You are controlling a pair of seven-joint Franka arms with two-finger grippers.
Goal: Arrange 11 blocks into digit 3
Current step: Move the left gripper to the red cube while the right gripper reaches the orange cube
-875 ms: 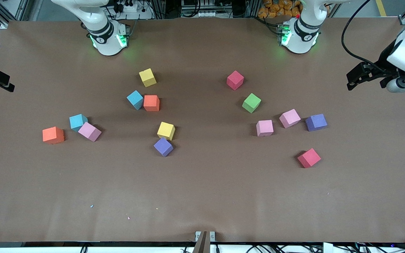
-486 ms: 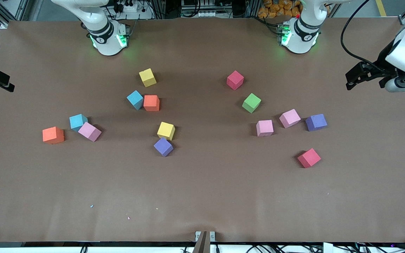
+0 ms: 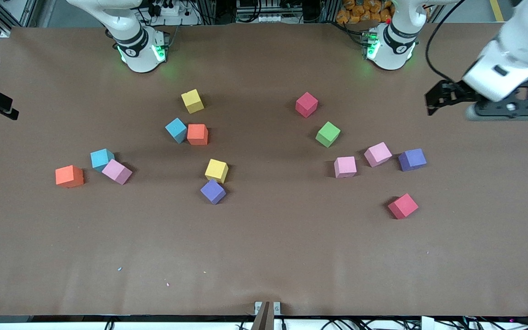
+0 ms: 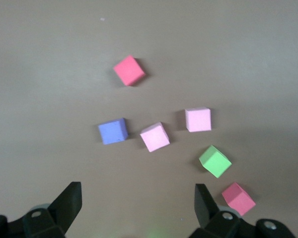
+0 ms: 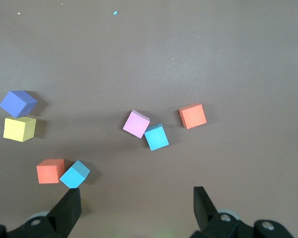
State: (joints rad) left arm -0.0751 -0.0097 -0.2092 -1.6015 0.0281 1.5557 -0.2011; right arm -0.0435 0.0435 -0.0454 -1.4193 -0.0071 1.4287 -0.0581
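Start: blocks [image 3: 345, 166] scattered, no 3 yet. Left pincer [image 4: 137, 204] wide, over table; right pincer [image 5: 137, 207] wide, waiting. Next: grab 1.

Fourteen blocks [image 3: 217, 170] lie scattered on one table [image 3: 264, 256]

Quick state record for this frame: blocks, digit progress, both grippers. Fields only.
blocks: fourteen loose cubes, scattered on the table
right arm's end: eight, e.g. orange block
left arm's end: six, e.g. green block
touching pairs: blue block beside another orange block
digit 3: not started, no figure formed
left gripper: open, empty, in the air over bare table
right gripper: open, empty, waiting
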